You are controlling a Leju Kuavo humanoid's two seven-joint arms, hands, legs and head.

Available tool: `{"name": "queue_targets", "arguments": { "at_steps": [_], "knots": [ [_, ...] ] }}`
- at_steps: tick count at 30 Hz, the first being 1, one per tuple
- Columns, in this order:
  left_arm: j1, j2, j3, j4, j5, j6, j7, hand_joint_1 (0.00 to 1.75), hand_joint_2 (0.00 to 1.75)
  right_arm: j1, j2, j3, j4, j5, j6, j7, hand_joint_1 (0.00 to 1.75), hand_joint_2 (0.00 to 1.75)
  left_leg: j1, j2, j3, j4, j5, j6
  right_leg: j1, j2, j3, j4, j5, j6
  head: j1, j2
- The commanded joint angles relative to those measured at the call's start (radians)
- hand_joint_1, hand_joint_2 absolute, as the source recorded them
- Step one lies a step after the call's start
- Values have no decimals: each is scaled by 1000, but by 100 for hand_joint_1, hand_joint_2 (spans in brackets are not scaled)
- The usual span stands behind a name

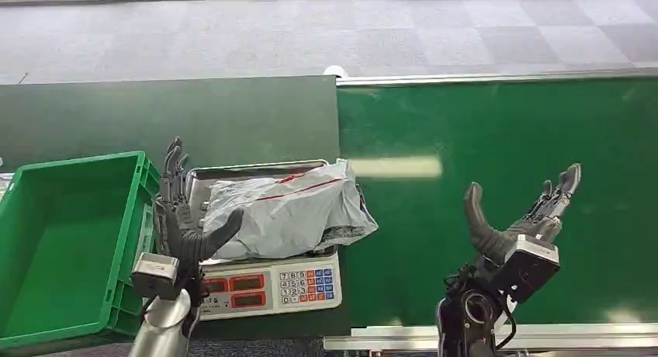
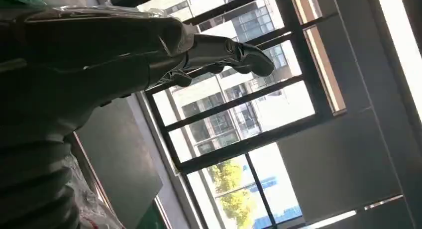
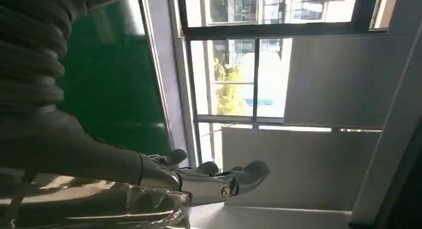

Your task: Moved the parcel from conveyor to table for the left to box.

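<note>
Crumpled grey parcel (image 1: 289, 208) lies on scale (image 1: 271, 283), seemingly flat.

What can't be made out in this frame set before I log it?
- Scale readouts: head view, red displays too small to read.
- Parcel label: head view, no text legible; left hand covers its near-left edge.
- Contact between the left hand's fingers and the parcel: not clear in either view.
- Green crate: cut off by the head view's left edge.
- Right hand: wrist view is backlit, detail lost.
</note>
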Motion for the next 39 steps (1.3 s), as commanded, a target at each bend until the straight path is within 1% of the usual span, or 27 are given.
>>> {"name": "queue_targets", "arguments": {
  "at_steps": [1,4,5,6,7,9,18,19,21,23,25,26,28,30,33,39],
  "knots": [
    [-114,-47,27,253,-68,-4,17,0,175,103,-73,201,-259,-36,-151,1,0,175,0,-5,-1,0,1,1,0,-4,1,0,-1,0,0,0],
    [-107,-44,59,263,-175,38,89,0,175,96,-61,214,-254,-15,-143,1,0,175,0,-1,1,-1,0,0,0,-1,1,-1,0,0,0,0],
    [-104,-43,59,263,-186,45,93,0,175,94,-60,215,-254,-15,-143,1,0,175,0,0,1,-1,0,0,0,0,1,-1,0,0,0,0],
    [-99,-41,56,270,-320,165,149,0,175,93,-59,215,-254,-12,-149,1,0,175,0,0,1,-2,1,1,0,0,2,-1,0,0,0,0],
    [-98,-41,59,278,-354,184,173,0,175,93,-59,214,-251,-10,-150,1,0,175,0,0,1,-1,1,0,0,0,2,-1,0,0,0,0],
    [-97,-43,65,280,-365,181,182,0,175,93,-55,208,-244,-5,-147,1,0,175,0,-1,2,-2,1,0,0,-1,3,-2,0,0,0,0],
    [-93,-43,68,282,-363,181,181,0,175,91,-55,207,-242,-5,-147,1,0,175,0,-1,2,-2,0,1,0,0,2,-2,0,0,0,0],
    [-97,-41,64,289,-387,184,195,0,175,90,-53,203,-235,-2,-143,1,0,175,0,-1,1,-1,0,0,0,0,2,-1,0,0,0,0],
    [-101,-36,61,314,-534,241,269,0,175,86,-44,188,-232,4,-129,1,0,175,0,-1,1,-2,1,0,0,0,3,-2,1,0,0,0],
    [-100,-37,76,335,-597,261,298,0,175,85,-44,183,-230,5,-122,1,0,175,0,-1,1,-1,0,0,0,0,2,-1,0,0,0,0],
    [-95,-31,80,355,-640,264,323,0,175,88,-48,183,-231,3,-118,1,0,175,0,0,2,-2,0,0,0,0,3,-2,0,0,0,0],
    [-97,-29,86,372,-681,269,358,0,175,91,-52,185,-234,0,-119,1,0,175,0,0,1,-1,0,0,0,0,2,-1,0,0,0,0],
    [-109,-21,92,415,-717,230,405,0,175,92,-55,184,-226,-5,-108,1,0,175,0,0,2,-2,0,0,0,0,3,-2,0,0,0,0],
    [-123,-16,105,456,-729,203,425,0,175,87,-58,182,-211,-6,-101,1,0,175,0,-1,3,-2,1,1,0,0,4,-3,0,0,0,0],
    [-133,-8,116,508,-784,201,471,0,175,80,-56,174,-192,-5,-95,1,0,175,0,0,3,-3,1,0,0,0,4,-3,1,0,0,0],
    [-140,-13,130,528,-830,213,506,0,175,86,-45,152,-171,9,-77,1,0,175,0,1,5,-3,1,0,0,1,6,-3,1,0,0,0]
  ]
}}
